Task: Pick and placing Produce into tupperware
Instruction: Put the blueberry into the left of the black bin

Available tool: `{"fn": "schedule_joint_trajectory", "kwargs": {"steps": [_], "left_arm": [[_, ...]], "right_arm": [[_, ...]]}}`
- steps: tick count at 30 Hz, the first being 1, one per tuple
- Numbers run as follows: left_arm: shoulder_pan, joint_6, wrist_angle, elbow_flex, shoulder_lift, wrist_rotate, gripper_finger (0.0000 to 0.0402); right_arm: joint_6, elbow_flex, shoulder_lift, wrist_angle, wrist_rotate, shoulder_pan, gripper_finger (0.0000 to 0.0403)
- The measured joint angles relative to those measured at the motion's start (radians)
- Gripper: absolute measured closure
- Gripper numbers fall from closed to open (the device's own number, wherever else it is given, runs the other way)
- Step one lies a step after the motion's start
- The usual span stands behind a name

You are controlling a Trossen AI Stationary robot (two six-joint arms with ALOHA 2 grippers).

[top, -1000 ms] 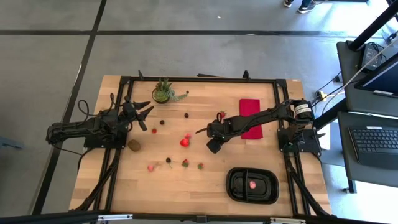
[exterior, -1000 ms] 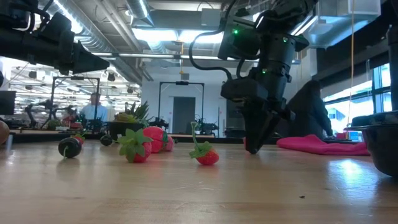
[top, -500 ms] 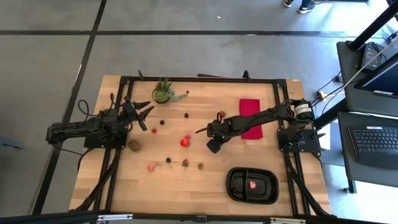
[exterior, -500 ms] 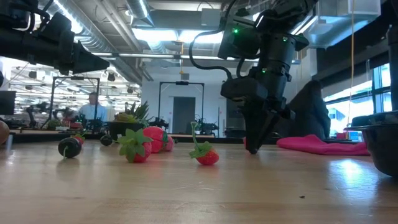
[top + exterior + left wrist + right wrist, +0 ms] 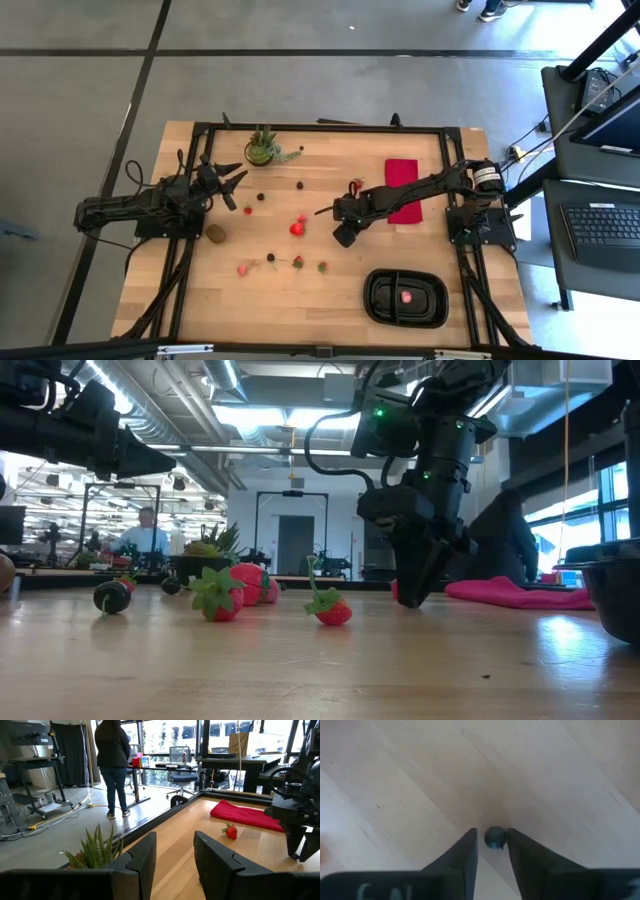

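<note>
Small red strawberry pieces (image 5: 297, 228) and dark berries (image 5: 261, 197) lie scattered on the wooden table, with a brown kiwi-like oval (image 5: 215, 234) to their left. The black two-compartment tray (image 5: 375, 290) sits near the table's near right corner with one red piece (image 5: 406, 297) inside. My right gripper (image 5: 343, 236) points down at mid-table, part open around a small dark berry (image 5: 495, 837). My left gripper (image 5: 238, 183) hovers open by the left side, near the potted plant (image 5: 263, 148). My right gripper has the dark berry (image 5: 496, 839) loose between its two fingertips (image 5: 514, 845), coming from above and pointing down. The berry sits at table level, not held, with the fingertips (image 5: 407, 600) down at the tabletop.
A red cloth (image 5: 402, 180) lies at the far right with a strawberry (image 5: 355, 185) beside it. More fruit pieces (image 5: 298, 262) lie toward the near edge. The black frame rails run around the table. A person (image 5: 114, 760) stands in the room beyond.
</note>
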Motion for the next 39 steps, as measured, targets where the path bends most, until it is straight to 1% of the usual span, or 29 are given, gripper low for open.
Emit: {"fn": "schedule_joint_trajectory", "kwargs": {"steps": [4, 9, 19, 25, 34, 39], "left_arm": [[0.000, 0.000, 0.000, 0.000, 0.000, 0.000, 0.0278], [0.000, 0.000, 0.000, 0.000, 0.000, 0.000, 0.0278], [0.000, 0.000, 0.000, 0.000, 0.000, 0.000, 0.0278], [0.000, 0.000, 0.000, 0.000, 0.000, 0.000, 0.0278], [0.000, 0.000, 0.000, 0.000, 0.000, 0.000, 0.0278], [0.000, 0.000, 0.000, 0.000, 0.000, 0.000, 0.0278]], "right_arm": [[-0.003, 0.001, 0.009, 0.001, 0.014, 0.000, 0.0282], [-0.007, 0.009, 0.061, -0.010, 0.021, 0.000, 0.0288], [-0.023, 0.041, 0.074, -0.056, 0.020, -0.001, 0.0318], [-0.032, 0.050, 0.076, -0.066, 0.037, 0.000, 0.0337], [-0.038, 0.055, 0.077, -0.088, 0.048, 0.000, 0.0334], [-0.086, 0.151, 0.091, -0.215, 0.041, 0.015, 0.0339]]}}
